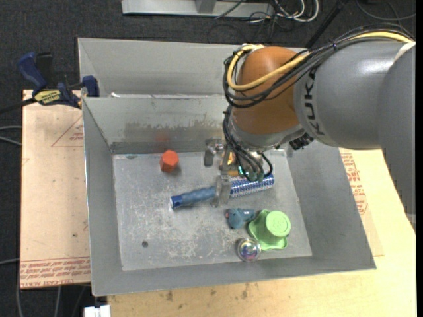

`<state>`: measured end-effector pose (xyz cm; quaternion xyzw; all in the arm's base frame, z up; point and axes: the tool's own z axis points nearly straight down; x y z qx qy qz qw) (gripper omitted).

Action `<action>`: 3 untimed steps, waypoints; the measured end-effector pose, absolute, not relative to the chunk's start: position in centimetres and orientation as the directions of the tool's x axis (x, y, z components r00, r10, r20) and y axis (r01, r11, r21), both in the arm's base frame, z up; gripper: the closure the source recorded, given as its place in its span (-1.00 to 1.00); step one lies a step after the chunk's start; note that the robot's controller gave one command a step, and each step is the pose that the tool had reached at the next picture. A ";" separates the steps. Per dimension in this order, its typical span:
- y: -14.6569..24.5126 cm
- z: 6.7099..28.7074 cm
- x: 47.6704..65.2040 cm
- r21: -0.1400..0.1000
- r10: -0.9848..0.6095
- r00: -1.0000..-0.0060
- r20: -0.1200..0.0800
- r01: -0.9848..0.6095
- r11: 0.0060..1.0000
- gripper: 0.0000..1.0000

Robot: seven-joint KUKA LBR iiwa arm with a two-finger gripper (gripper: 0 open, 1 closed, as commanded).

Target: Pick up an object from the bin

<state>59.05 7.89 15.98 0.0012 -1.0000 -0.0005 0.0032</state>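
My gripper (219, 174) hangs under the orange wrist cover near the middle of the bin, open, with nothing visible between its fingers. Its lower fingertip (224, 189) stands right at the right end of a blue elongated handle-like thing (195, 197) lying flat on the floor. Just right of the fingers lies a blue and silver ribbed brush-like thing (252, 186), partly under the wrist. A small orange block (170, 161) sits to the left near the back wall.
Towards the front right lie a green cup-shaped thing (269, 230), a small teal piece (237, 217) and a shiny round metal thing (248, 249), close together. The arm and its cables cover the bin's back right.
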 end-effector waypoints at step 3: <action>5.1 6.6 58.1 0.002 0.018 -1.000 -0.001 0.018 1.000 -1.00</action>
